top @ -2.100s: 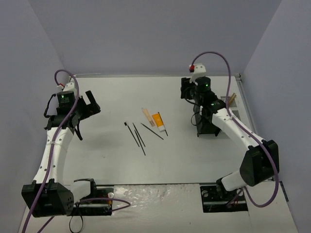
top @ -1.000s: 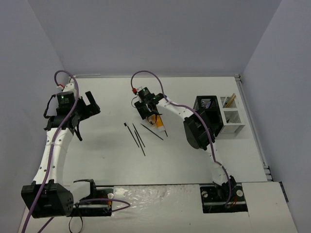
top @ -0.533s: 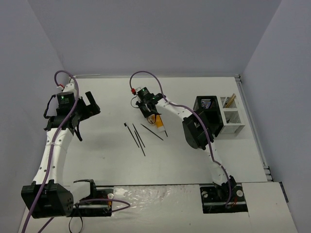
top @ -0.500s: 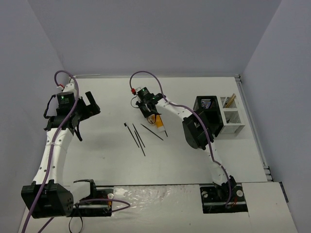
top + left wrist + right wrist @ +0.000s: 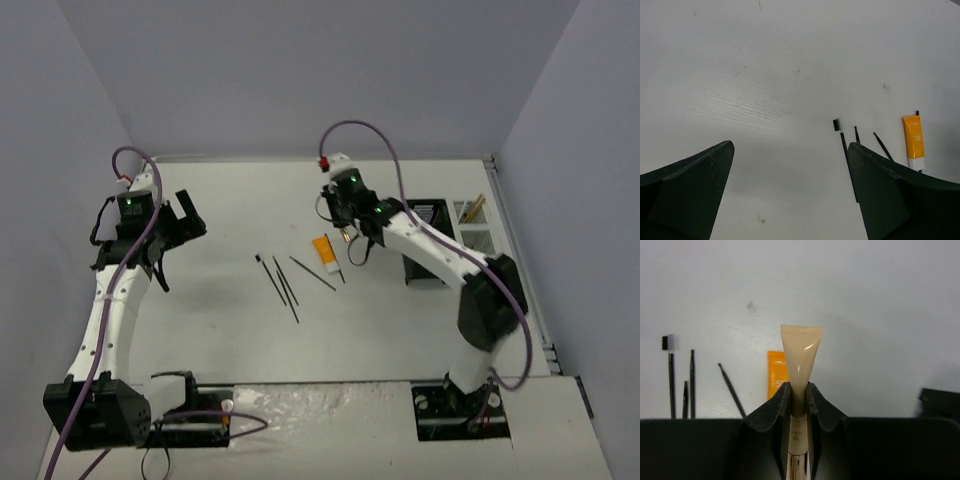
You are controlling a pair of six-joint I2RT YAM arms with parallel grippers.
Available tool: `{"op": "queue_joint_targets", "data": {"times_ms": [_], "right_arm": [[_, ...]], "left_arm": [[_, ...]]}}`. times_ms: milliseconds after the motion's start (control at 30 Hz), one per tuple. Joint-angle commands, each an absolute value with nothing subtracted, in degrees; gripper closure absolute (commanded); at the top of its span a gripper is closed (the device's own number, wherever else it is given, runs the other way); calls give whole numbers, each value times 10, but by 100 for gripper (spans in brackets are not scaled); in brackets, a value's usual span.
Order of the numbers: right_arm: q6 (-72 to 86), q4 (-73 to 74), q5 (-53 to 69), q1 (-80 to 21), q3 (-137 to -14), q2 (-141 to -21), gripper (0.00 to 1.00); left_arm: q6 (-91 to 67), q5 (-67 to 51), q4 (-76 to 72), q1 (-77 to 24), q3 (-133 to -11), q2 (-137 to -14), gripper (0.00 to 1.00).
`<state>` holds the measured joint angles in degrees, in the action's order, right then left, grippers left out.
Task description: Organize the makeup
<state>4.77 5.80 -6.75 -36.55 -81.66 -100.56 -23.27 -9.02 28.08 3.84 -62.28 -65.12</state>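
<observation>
Pinching a beige tube (image 5: pixel 801 352) between its fingertips, the right gripper (image 5: pixel 799 388) hangs above the table. Tube runs lengthwise out past the fingers, flat crimped end leading. Earlier it lay beside the orange tube (image 5: pixel 776 374); now it is lifted clear. Left gripper (image 5: pixel 791 146) spread wide, holding nothing.

In the right wrist view the beige tube (image 5: pixel 801 355) is running down between the right fingers (image 5: pixel 772 410) and off the bottom edge, and it is covering part of the orange-and-white tube (image 5: pixel 775 372). The black pencils (image 5: pixel 692 380) are losing their near ends behind the fingers. From above, the right arm (image 5: pixel 430 245) is crossing the black mesh holder (image 5: pixel 432 210).
</observation>
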Motion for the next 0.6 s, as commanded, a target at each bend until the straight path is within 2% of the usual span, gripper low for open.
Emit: {"op": "queue_joint_targets", "data": {"times_ms": [0, 133, 267, 567], "right_arm": [[69, -77, -160, -277, -707, -842, 100], [60, -149, -206, -186, -572, -714, 100], [62, -210, -224, -88, -480, -637, 100], [78, -327, -267, -14, -408, -635, 100]], "left_arm": [[-240, -92, 259, 42, -643, -641, 3], [-241, -91, 258, 42, -642, -642, 3], [-241, -92, 258, 42, -642, -642, 3], [-242, -94, 255, 42, -640, -644, 3]]}}
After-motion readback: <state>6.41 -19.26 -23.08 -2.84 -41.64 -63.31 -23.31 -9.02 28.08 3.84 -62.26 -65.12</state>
